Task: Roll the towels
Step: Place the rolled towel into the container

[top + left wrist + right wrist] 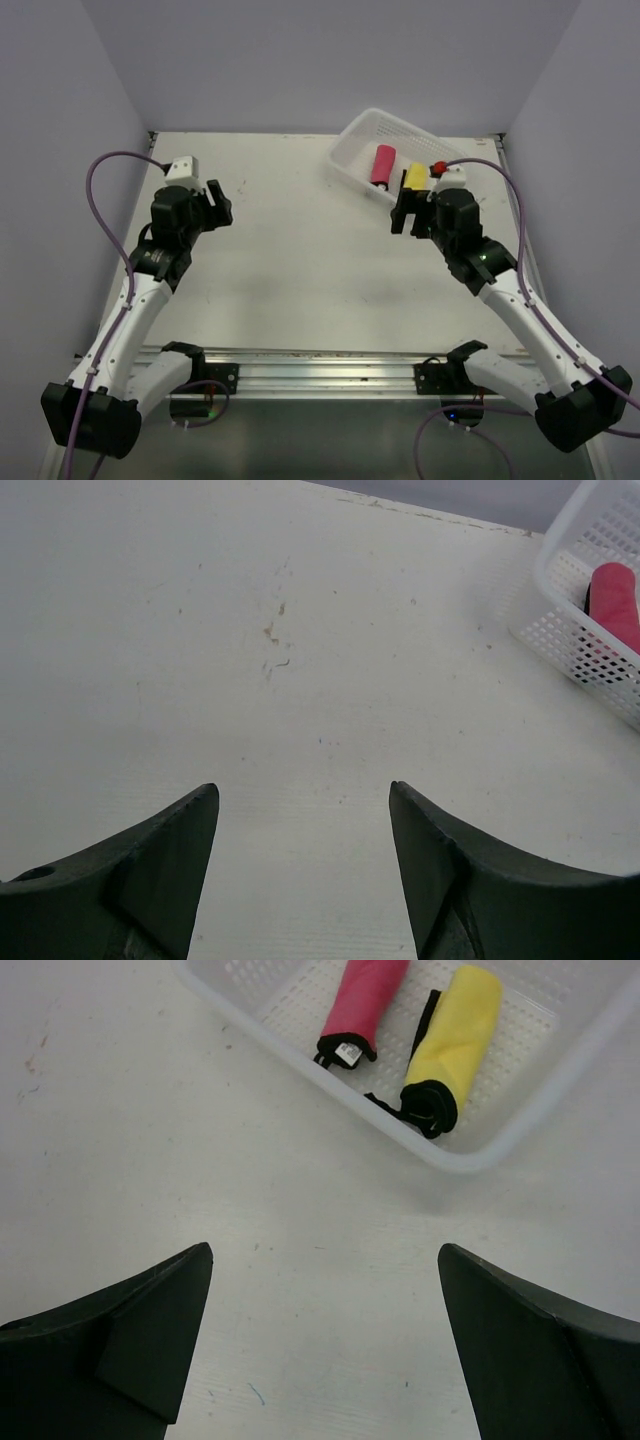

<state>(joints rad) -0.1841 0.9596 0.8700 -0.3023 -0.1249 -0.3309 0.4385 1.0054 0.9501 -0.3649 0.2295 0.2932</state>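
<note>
1. Tabletop (300,230), white and lightly scuffed, carries the whole setup. No flat towel lies on the part that shows between the arms, so the rolling looks largely finished.
2. Left pincer (213,200) hovers over the far left of the tabletop, released. In its wrist view the jaws stand apart with only bare surface between them, which suggests an arm parked out of the way rather than at work.
3. Right pincer (412,213) hangs just in front of the basket, jaws spread wide and grasping nothing. It faces the basket's near wall, a pose that fits either dropping something in or reaching for it.
4. Basket (352,135), white perforated plastic, sits turned at an angle in the far right corner. It appears to serve as the collecting bin for finished rolls.
5. Yellow towel (455,1035) lies rolled inside the basket, its black edging showing at the near end.
6. Pink towel (362,1005) lies rolled beside it, close but apart and roughly parallel, so the two pack neatly.
7. Red item (438,166) shows just right of the yellow roll, apparently on the right arm itself. What it is cannot be told.
8. White tag (347,1052) sits at the pink roll's near end. Its print is too small to read, and no other writing shows.
</note>
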